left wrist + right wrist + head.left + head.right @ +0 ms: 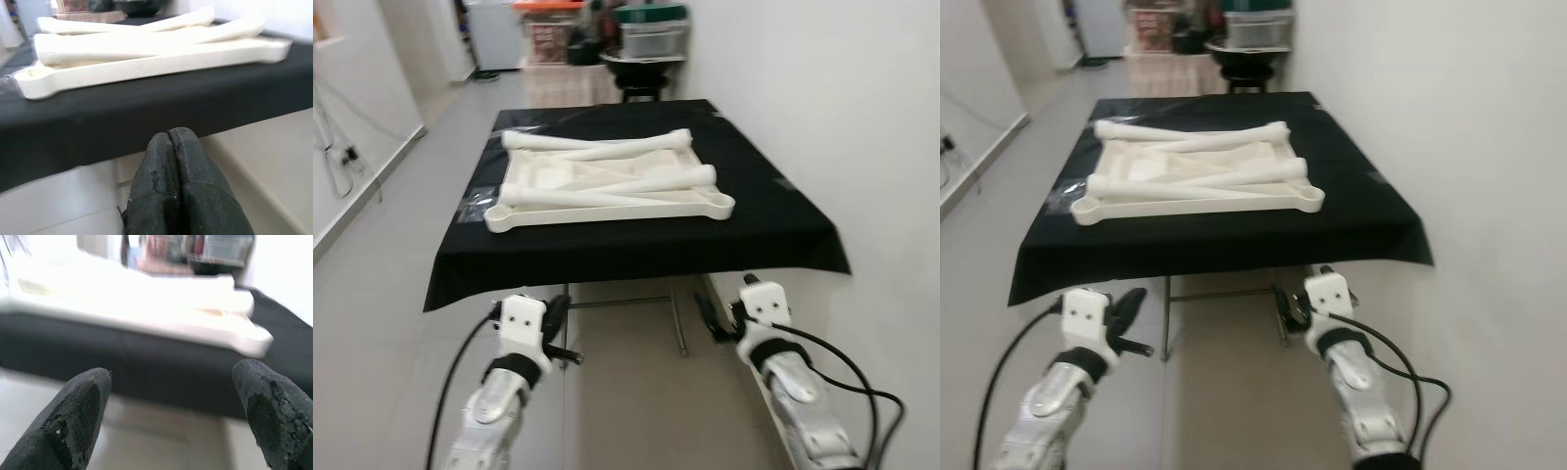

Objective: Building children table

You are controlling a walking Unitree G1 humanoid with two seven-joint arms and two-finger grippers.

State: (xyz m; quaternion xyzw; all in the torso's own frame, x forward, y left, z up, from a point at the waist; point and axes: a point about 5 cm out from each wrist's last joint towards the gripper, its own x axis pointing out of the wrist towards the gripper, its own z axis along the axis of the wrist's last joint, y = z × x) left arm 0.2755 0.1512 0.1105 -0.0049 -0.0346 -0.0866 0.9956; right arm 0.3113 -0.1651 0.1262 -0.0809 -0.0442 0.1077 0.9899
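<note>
Both grippers hang low before the counter (636, 250): left gripper (170, 142) with fingers pressed together, empty; right gripper (171, 396) with fingers spread apart. White tabletop (607, 201) lies upside down on the black cloth, legs (607, 147) resting across it. No writing is legible.

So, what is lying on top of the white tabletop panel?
Several white table legs lie crossed on the upturned white tabletop panel, which rests on the black cloth. The legs hide part of the panel's inside.
</note>
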